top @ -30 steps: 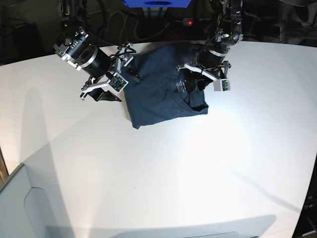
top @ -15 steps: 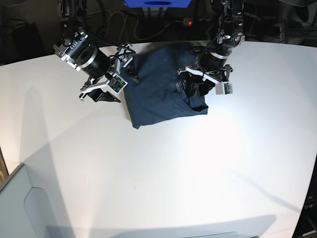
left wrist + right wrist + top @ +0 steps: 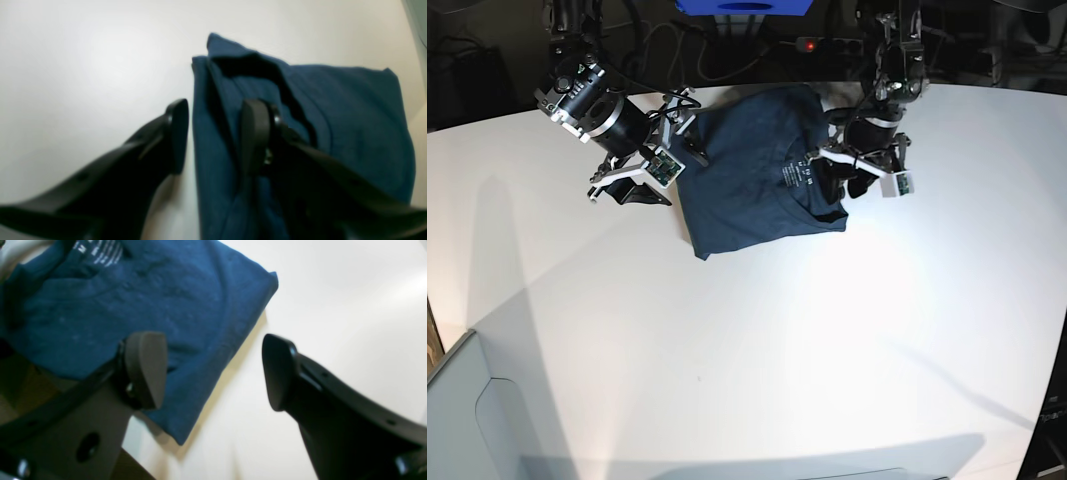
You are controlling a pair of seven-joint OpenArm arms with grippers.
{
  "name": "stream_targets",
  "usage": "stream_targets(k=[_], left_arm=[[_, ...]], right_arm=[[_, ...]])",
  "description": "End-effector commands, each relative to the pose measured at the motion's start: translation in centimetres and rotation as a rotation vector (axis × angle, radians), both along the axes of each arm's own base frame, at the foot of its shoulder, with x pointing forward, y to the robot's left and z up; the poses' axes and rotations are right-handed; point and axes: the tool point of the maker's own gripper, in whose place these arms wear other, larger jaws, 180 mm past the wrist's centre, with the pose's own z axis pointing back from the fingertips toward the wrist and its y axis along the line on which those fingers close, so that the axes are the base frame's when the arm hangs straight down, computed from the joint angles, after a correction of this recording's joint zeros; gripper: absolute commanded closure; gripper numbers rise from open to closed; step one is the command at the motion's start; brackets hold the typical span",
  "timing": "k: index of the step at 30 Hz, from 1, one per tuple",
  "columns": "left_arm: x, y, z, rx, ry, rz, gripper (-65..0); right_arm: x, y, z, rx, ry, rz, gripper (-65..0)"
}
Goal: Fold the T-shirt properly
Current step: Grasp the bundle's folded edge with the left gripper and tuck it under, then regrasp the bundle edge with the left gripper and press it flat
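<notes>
On the far part of the white matte table (image 3: 757, 340) lies one dark navy-blue cotton T-shirt (image 3: 752, 185), folded into a rough rectangle with its near-left corner pointing toward the camera in the base view. One small white printed label (image 3: 791, 174) shows inside the neck opening; its lines of print are too small and blurred to read in any view.

Two black robot arms reach down at the cloth, one on each side. The left gripper (image 3: 213, 136) stands at the shirt's collar-side edge with its two fingers clearly parted: one finger hangs over bare table just beside the folded edge, the other hovers above the cloth. A fold of fabric runs below the gap between them, but the fingers do not pinch it, so nothing is held.

The right gripper (image 3: 213, 371) hovers at the opposite edge, spread wide. One pad sits above the blue cloth near the long folded edge, the other above bare table, with the shirt's edge passing between and below them. It grasps nothing.

Two small green circuit boards with white frames are seen, one on each wrist.
</notes>
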Motion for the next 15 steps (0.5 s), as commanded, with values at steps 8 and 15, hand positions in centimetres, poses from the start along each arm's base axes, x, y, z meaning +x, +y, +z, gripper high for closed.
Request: stream_targets(k=[8, 15], left_arm=[[1.4, -1.3, 1.0, -0.025, -0.052, -0.025, -25.0], [1.2, -1.2, -1.0, -0.030, -0.002, -0.021, -13.6]], right_arm=[[0.1, 0.5, 1.0, 0.029, -0.031, 0.016, -42.6], [0.0, 0.2, 0.8, 0.016, -0.028, 0.021, -42.6]])
